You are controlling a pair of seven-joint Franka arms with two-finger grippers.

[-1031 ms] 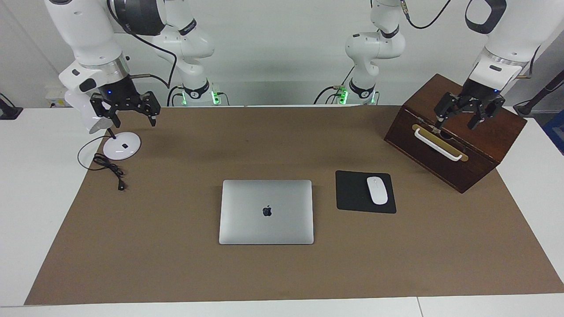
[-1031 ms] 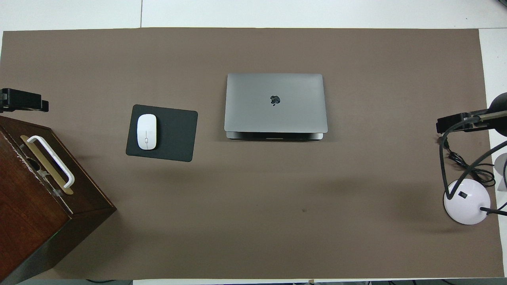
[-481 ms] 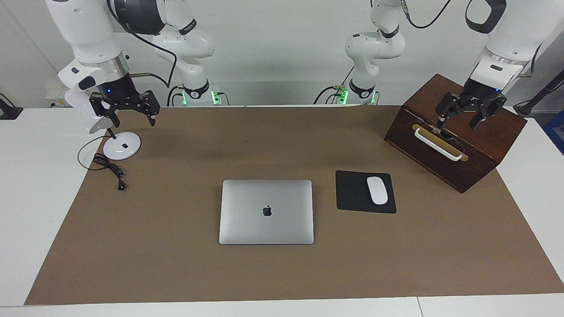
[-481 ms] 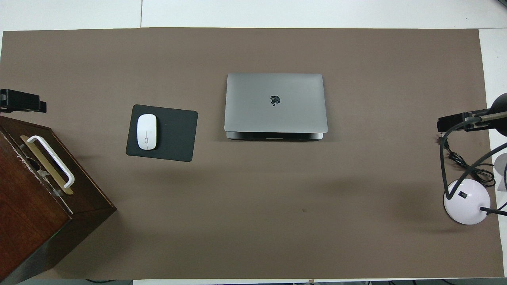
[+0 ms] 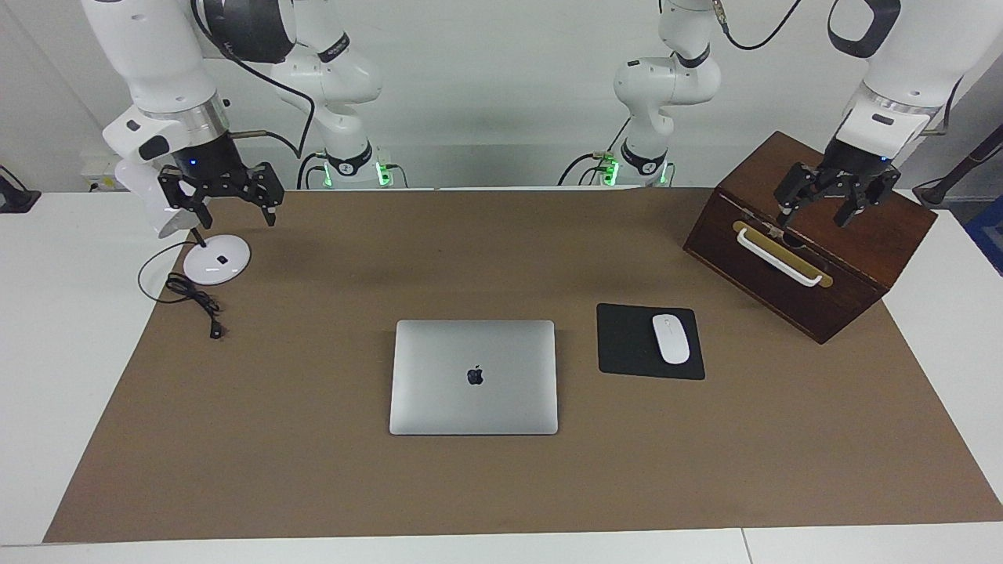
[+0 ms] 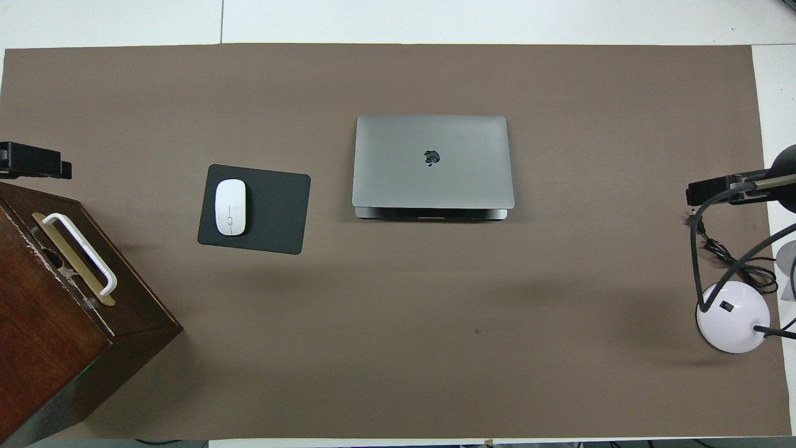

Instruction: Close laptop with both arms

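Note:
The silver-grey laptop (image 5: 474, 376) lies in the middle of the brown mat with its lid down and the black logo facing up. In the overhead view a thin dark strip of the base shows under the laptop (image 6: 433, 160) lid along the edge nearer the robots. My right gripper (image 5: 235, 210) hangs open and empty above the lamp's base, at the right arm's end of the table. My left gripper (image 5: 813, 218) hangs open and empty over the wooden box. Both are well away from the laptop. Only the tips of the left gripper (image 6: 34, 160) and the right gripper (image 6: 715, 190) show from overhead.
A black mouse pad (image 5: 631, 345) with a white mouse (image 5: 671, 338) lies beside the laptop toward the left arm's end. A dark wooden box (image 5: 854, 235) with a white handle stands there too. A desk lamp with a white base (image 5: 217, 259) and a loose cable (image 5: 196, 301) sits at the right arm's end.
Both grippers have stayed at the same height, still open. The laptop and everything else on the mat stay put.

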